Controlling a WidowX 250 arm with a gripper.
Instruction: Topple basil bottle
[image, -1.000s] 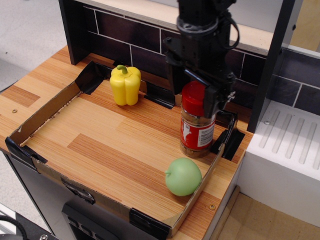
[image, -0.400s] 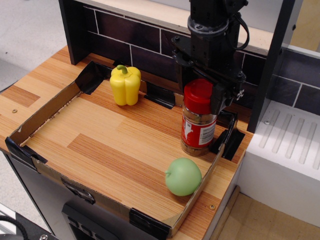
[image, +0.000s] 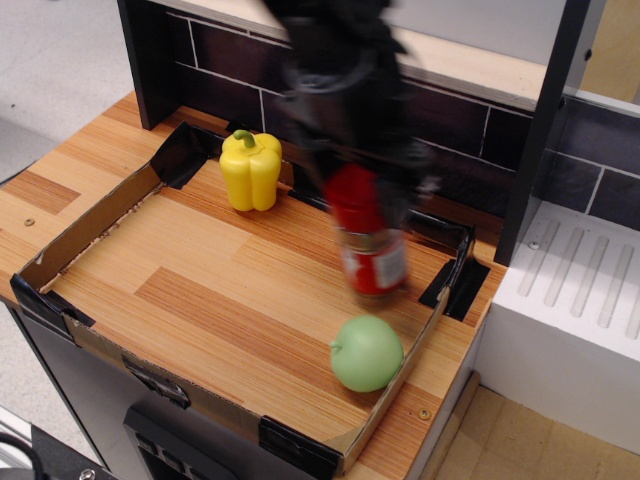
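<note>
The basil bottle, a clear jar with a red cap and a red-and-white label, stands at the right side of the cardboard tray. It is blurred and leans with its cap toward the left. My black gripper is a motion-blurred mass right at the cap, reaching down from the upper left. The blur hides its fingers, so I cannot tell whether it is open or shut, or whether it touches the cap.
A yellow pepper stands at the tray's back left. A green apple lies in front of the bottle by the tray's right wall. A dark tiled back wall runs behind, and a white rack sits to the right.
My gripper has swept left from above and behind the bottle. The bottle's cap has shifted left with it, and the bottle now tilts left instead of standing upright.
</note>
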